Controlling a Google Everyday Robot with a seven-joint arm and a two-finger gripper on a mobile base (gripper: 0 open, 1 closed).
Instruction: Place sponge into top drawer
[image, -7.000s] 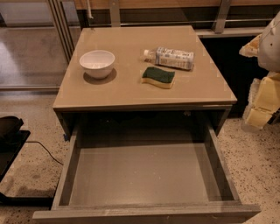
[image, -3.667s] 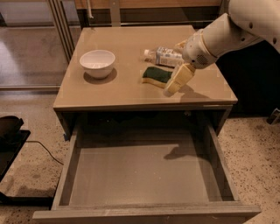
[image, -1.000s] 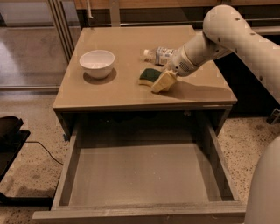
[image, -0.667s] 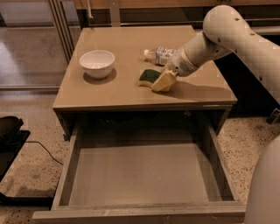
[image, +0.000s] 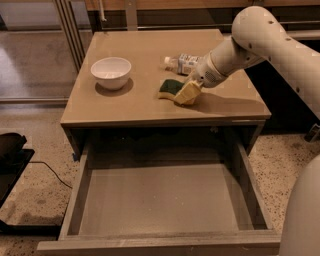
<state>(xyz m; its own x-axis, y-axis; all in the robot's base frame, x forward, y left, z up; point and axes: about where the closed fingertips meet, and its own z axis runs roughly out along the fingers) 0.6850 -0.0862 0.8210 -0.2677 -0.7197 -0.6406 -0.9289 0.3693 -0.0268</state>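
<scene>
From my remote station: the robot's white arm (image: 260, 42) reaches in from the right, across the tan tabletop (image: 145, 50), with its yellowish end effector (image: 188, 93) down at the right end of the sponge (image: 170, 86). The end effector touches or overlaps that end of the sponge and hides it from me. I cannot tell whether it is clamped on the sponge or only set against it. The sponge lies on the tabletop right of centre, dark green face up, with a strip of yellow foam showing along its near edge.

Just behind the sponge, a plastic bottle with a white label (image: 180, 63) lies on its side, cap pointing left. A white bowl (image: 111, 73) stands upright on the left half of the tabletop, well apart from the sponge and bottle.

Below the tabletop, the top drawer (image: 160, 200) is pulled out toward the camera, showing its flat grey bottom and thin side walls. The sponge is on the tabletop, not in the drawer.

The cabinet stands on a speckled floor (image: 35, 190). At the left edge is a black object (image: 11, 150), with a thin dark cable (image: 52, 172) running from it toward the cabinet.
</scene>
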